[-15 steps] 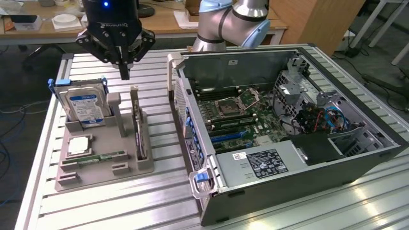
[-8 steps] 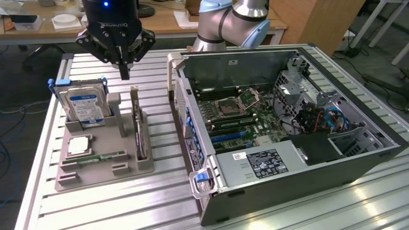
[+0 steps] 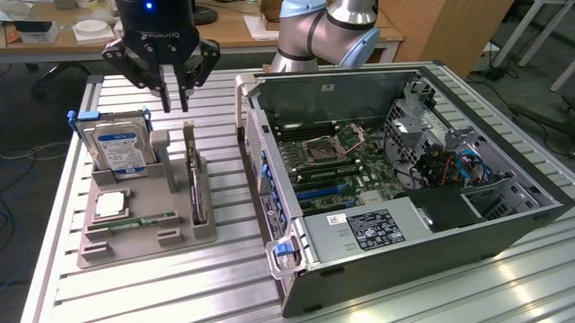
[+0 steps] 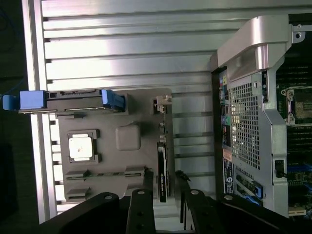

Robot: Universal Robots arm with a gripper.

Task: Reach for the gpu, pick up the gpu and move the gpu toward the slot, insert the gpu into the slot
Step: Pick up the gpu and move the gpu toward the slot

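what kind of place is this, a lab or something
Probably a robotics lab or test workshop: a robot arm by a slotted metal table, an opened computer case on it, and desks behind.

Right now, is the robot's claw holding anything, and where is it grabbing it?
Nothing is held. The gripper hangs empty above the gpu standing in the grey holder.

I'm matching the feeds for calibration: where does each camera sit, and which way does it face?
Exterior: raised beside the table, looking down slantwise at tray and open case; arm and pincer show.
Wrist: on the arm above the tray, facing straight down; pincer shows.
Shared: tray, gpu, drive, case, pincer.
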